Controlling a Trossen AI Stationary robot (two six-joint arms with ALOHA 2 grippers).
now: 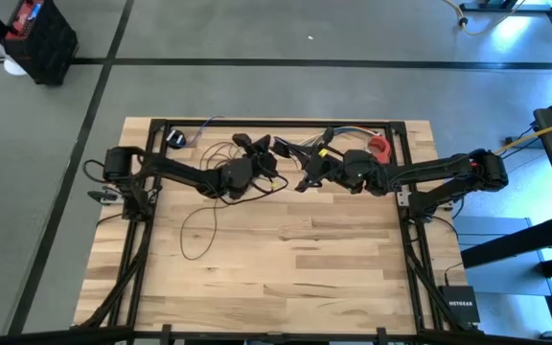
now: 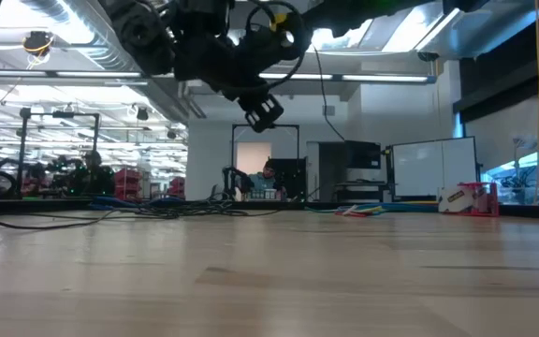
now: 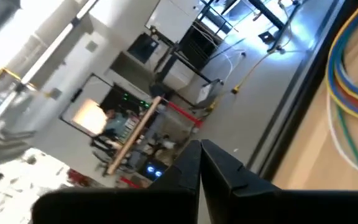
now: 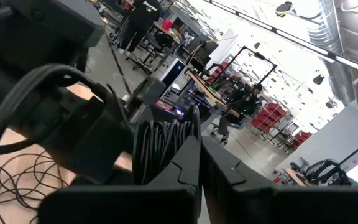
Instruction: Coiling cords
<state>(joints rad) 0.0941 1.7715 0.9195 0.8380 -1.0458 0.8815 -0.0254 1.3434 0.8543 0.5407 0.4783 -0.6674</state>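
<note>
The cords are one long thin dark wire. Its loose loops (image 1: 202, 222) lie on the wood left of centre, and a small black puck (image 1: 175, 139) rests near the far left edge. Both arms meet above the table's far middle, pointing level at each other. My right gripper (image 1: 305, 180) is shut, with a bundle of several cord strands (image 4: 161, 148) at its fingertips. My left gripper (image 1: 278, 178) is shut (image 3: 200, 152), and no cord shows between its fingers. A cord loop (image 2: 293, 33) hangs up by the hands, clear of the table. My right gripper comes level from the table's right and is shut at a gathered bundle of several strands (image 4: 178, 144). The strands run across the fingertips and hang below them, lifted clear. The fingers (image 4: 185, 163) hide the place of contact. From there more cord trails slack down to the loops (image 4: 27, 180) on the table.
A short bundle of multicoloured wires (image 1: 348, 129) and a red tape roll (image 1: 379, 146) lie near the far right edge. The black frame rail (image 1: 276, 122) runs along the far edge. Bare wood (image 1: 295, 268) fills the near half. People sit in the room beyond.
</note>
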